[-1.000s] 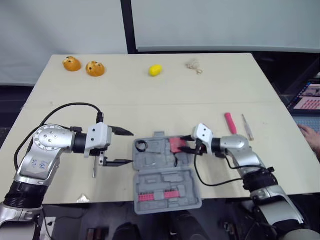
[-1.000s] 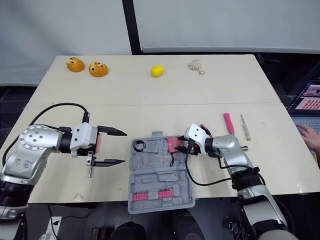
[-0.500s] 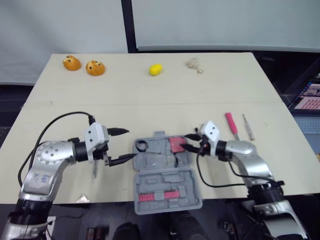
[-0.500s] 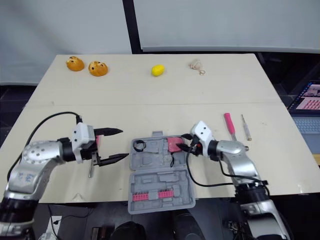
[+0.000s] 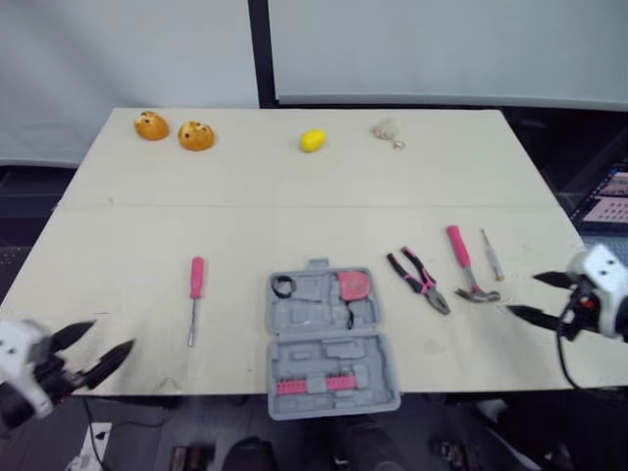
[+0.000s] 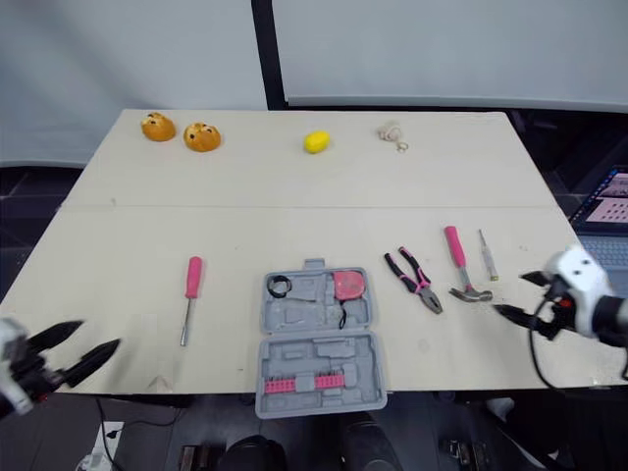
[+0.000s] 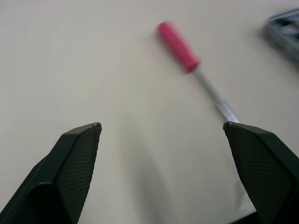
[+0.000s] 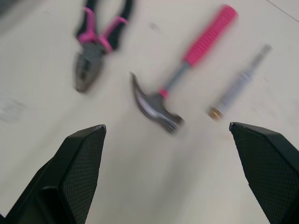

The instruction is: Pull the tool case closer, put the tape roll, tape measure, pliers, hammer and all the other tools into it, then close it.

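Wide apart and empty: left fingers [image 7: 79, 158], right fingers [image 8: 79, 161]. Just ahead of the left fingers, a pink screwdriver [image 7: 180, 46] on the tabletop [image 5: 294, 186]. Ahead of the right fingers, the hammer [image 8: 159, 105], between pliers [image 8: 93, 60] and a slim metal driver [image 8: 238, 86]. Between both sets of fingers, well apart from each, the tool case [image 5: 329, 339], open, holding tape measure [image 5: 353, 285] and tape roll [image 5: 283, 287].

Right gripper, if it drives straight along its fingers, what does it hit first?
Most likely the hammer: its head lies nearly dead ahead of the open right gripper; the pliers sit off-line. Depth is unclear.
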`<state>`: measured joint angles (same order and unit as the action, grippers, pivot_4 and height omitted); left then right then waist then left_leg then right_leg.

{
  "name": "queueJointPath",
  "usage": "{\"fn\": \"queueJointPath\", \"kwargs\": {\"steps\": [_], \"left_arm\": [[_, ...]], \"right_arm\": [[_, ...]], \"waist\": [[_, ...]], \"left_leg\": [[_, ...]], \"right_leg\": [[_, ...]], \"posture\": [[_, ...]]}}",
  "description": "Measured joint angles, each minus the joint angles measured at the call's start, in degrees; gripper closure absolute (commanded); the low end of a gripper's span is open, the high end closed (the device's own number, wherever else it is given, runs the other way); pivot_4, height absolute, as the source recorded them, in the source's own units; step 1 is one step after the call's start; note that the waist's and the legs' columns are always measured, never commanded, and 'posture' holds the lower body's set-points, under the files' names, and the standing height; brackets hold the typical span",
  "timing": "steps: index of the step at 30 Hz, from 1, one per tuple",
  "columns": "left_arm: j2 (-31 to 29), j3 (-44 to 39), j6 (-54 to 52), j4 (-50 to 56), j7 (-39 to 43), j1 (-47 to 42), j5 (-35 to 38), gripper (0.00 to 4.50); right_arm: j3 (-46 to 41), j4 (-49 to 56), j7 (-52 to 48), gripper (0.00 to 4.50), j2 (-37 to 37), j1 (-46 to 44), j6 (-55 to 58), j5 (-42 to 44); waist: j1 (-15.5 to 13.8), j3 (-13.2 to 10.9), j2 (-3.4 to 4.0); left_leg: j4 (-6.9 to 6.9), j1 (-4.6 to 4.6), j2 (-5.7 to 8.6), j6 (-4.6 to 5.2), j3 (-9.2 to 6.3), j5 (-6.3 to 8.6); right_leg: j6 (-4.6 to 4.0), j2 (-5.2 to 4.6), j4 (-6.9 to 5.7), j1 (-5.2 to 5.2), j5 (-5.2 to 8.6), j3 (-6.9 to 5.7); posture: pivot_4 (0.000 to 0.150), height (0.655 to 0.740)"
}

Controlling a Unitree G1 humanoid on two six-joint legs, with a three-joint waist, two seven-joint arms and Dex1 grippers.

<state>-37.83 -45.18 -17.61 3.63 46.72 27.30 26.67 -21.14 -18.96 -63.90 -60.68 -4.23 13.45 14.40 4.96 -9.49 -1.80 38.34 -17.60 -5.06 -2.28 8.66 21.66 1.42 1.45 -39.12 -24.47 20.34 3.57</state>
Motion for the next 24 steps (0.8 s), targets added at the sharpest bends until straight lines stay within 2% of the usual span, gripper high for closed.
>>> {"fn": "queueJointPath", "kwargs": {"steps": [5,10,17,24], "left_arm": [[-0.06,-2.95,2.86,-6.29,-2.03,0.38,-0.92,0.00],[-0.08,-3.71,3.10,-7.65,-4.40,-1.61,-0.87,0.00],[0.77,-0.79,-1.21,-1.95,-8.52,-5.65,0.33,0.00],[3.02,1.83,-8.75,8.99,-12.57,-6.69,3.60,0.00]], "right_arm": [[-0.57,-6.07,1.11,0.03,-0.54,0.05,-3.69,-0.92],[-1.84,-7.12,2.95,0.03,-0.44,-0.06,-3.82,-0.92],[-1.85,-5.17,3.89,0.03,0.67,-2.86,-2.60,0.90],[-1.85,5.64,4.66,0.03,2.22,-3.34,4.16,5.37]], "waist": [[-0.12,0.01,-0.02],[-0.07,0.01,-0.01],[0.10,0.00,0.00],[-0.10,0.00,0.02]], "left_leg": [[-0.20,0.11,0.01,-0.02,0.02,-0.01],[-0.25,0.12,0.00,-0.03,0.04,-0.02],[-0.29,0.12,-0.03,-0.07,0.04,-0.02],[-0.28,0.09,-0.04,-0.08,0.02,-0.03]], "right_leg": [[0.02,-0.02,0.15,0.08,-0.01,0.05],[0.05,-0.02,0.17,0.09,-0.03,0.05],[0.07,-0.01,0.18,0.09,-0.04,0.05],[0.08,-0.02,0.18,0.09,-0.04,0.05]], "posture": [[0.150,0.7400],[0.150,0.7400],[0.150,0.7400],[0.150,0.7400]]}}
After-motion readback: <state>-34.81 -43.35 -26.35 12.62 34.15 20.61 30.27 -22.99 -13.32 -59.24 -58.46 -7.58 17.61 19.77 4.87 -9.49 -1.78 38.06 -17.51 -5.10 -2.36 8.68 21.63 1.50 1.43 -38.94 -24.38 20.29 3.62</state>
